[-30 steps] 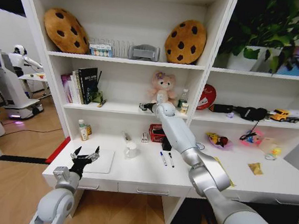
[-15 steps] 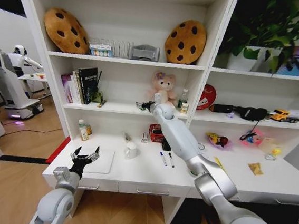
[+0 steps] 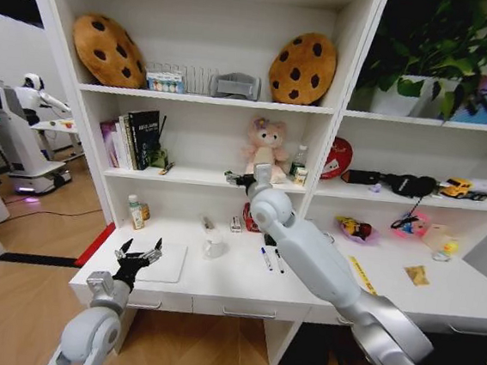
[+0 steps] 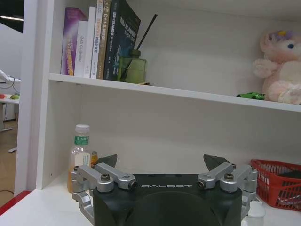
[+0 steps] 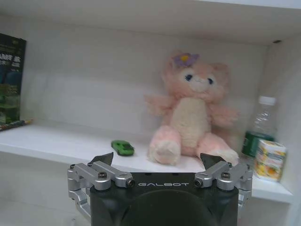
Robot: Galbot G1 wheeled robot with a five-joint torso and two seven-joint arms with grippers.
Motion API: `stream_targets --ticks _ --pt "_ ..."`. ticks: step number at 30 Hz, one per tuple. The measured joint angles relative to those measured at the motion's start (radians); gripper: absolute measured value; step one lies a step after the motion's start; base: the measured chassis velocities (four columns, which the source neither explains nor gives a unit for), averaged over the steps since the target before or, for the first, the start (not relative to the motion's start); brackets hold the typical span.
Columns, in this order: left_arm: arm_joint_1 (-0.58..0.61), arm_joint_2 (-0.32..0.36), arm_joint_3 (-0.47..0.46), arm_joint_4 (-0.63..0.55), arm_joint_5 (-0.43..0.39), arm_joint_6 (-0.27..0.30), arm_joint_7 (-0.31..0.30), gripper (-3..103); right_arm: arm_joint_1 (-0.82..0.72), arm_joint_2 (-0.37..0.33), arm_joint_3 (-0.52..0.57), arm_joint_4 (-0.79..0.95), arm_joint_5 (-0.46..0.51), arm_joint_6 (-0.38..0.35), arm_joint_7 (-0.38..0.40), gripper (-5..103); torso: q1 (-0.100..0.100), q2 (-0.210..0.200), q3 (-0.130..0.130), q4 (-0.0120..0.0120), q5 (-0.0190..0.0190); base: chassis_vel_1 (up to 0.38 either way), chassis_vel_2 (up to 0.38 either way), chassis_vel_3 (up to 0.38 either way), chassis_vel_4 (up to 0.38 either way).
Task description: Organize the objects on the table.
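1. The white desk (image 3: 242, 288) carries a flat white board (image 3: 163, 261), a white cup (image 3: 213, 246), two marker pens (image 3: 271, 259), a drink bottle (image 3: 135, 212), a red basket (image 4: 277, 181) and a yellow strip (image 3: 362, 275).
2. The shelf (image 5: 51, 148) above it holds a tiny green toy car (image 5: 122, 147) just beside a pink plush bear (image 5: 192, 113).

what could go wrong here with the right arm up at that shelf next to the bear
The green toy car sits on the shelf close beside the pink plush bear, so the open right gripper could nudge or topple the bear if it moves in. The outstretched right arm also hangs over the two marker pens on the table, and could sweep them when lowering.
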Motion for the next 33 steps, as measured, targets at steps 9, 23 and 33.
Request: stream_targets --ticks 9,23,33 --pt "0.000 0.000 0.000 0.000 0.000 0.000 0.000 100 -0.380 -0.160 0.200 0.240 -0.152 0.134 -0.162 100 0.000 0.000 0.000 0.0002 -0.0001 0.000 0.000 0.000 0.000" --pt "0.000 0.000 0.000 0.000 0.000 0.000 0.000 100 -0.837 -0.132 0.543 0.256 -0.395 0.287 -0.319 100 0.000 0.000 0.000 0.0003 -0.0001 0.000 0.000 0.000 0.000" --pt "0.000 0.000 0.000 0.000 0.000 0.000 0.000 100 -0.824 -0.016 0.566 0.015 -0.371 0.261 -0.383 100 0.000 0.000 0.000 0.0001 -0.0001 0.000 0.000 0.000 0.000"
